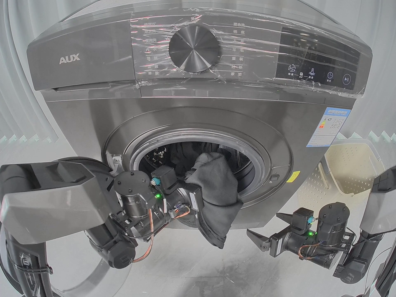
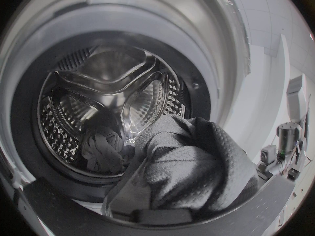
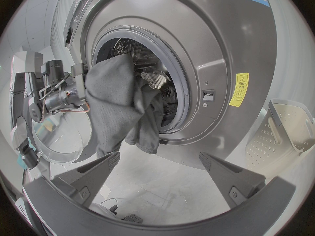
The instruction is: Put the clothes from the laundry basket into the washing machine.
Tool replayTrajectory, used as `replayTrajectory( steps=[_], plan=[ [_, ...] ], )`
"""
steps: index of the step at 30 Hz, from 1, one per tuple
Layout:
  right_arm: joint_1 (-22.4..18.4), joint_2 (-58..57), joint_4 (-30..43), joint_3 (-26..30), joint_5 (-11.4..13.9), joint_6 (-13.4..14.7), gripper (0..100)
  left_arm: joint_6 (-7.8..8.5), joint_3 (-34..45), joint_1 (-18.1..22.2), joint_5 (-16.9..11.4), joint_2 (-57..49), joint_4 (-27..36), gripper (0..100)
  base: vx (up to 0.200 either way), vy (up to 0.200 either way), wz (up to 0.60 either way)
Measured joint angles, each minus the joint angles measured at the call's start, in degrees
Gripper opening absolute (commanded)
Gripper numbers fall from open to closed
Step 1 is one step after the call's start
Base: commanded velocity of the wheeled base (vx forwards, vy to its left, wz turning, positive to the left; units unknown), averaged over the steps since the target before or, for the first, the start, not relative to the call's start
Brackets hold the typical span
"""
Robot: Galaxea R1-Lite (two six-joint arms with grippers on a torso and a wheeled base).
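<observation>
Background, both sides of the head view: white pleated fabric curtain point(image 1: 18, 83), hanging in close vertical folds. A row of small pale teal zigzag triangles point(image 1: 16, 138) runs along the curtain's foot at the left and again at the far right. Ground: smooth pale grey floor point(image 1: 181, 265), slightly glossy, with faint darker mottling and soft reflections; the same floor point(image 3: 170, 187) appears in the right wrist view. Left wrist view: white tiled ceiling point(image 2: 262, 13), square tiles divided by thin grey joints.
</observation>
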Motion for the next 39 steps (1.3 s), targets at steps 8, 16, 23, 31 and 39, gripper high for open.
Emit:
replayTrajectory(
  steps=[8, 16, 23, 31, 39],
  plan=[
    [0.73, 0.02, 0.00, 0.33, 0.00, 0.01, 100, -1.37, -10.90, 0.87, 2.29, 7.34, 0.22, 0, 0.000, 0.000, 0.00],
    [0.90, 0.20, 0.00, 0.43, 0.01, 0.06, 100, -0.66, -22.25, 1.94, 3.73, 13.68, 2.33, 0, 0.000, 0.000, 0.00],
    [1.10, 0.38, 0.00, 0.65, 0.11, 0.34, 100, -0.35, -29.55, 3.23, 3.95, 17.15, 10.58, 0, 0.000, 0.000, 0.00],
    [1.26, 0.44, 0.00, 0.72, 0.15, 0.45, 100, 1.93, -41.63, 4.74, 5.29, 21.78, 15.43, 0, 0.000, 0.000, 0.00],
    [1.26, 0.46, 0.00, 0.74, 0.15, 0.41, 100, 4.30, -54.31, 7.31, 7.92, 26.94, 21.15, 0, 0.000, 0.000, 0.00]
  ],
)
